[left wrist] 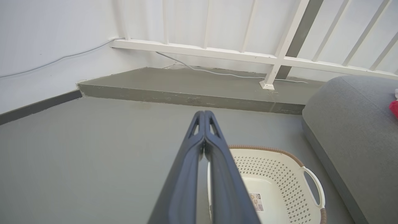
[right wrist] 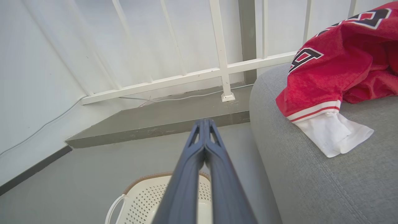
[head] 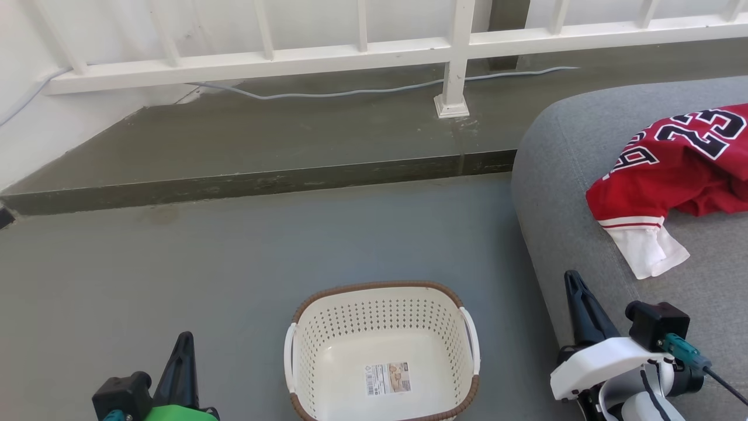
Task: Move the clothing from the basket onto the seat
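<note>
**Basket bare, clothing on the seat**
Head view: the basket (head: pixel 374 286) stands on the floor (head: pixel 175 251), just beside the seat (head: pixel 561 193); the red number 23 clothing (head: pixel 672 169) lies near the seat's left edge. Left wrist view: left gripper (left wrist: pixel 204 113), jaws pressed together, holding nothing. Right wrist view: right gripper (right wrist: pixel 204 122), likewise closed and empty.

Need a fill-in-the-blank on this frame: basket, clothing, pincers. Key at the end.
1. Apart from its label, the basket is ____.
2. The jersey lies on the seat and shows the number ____.
3. The left pincer and the right pincer are both ____.
4. In the head view, the seat lies to the basket's ____.
Missing words: empty; 23; shut; right.
</note>
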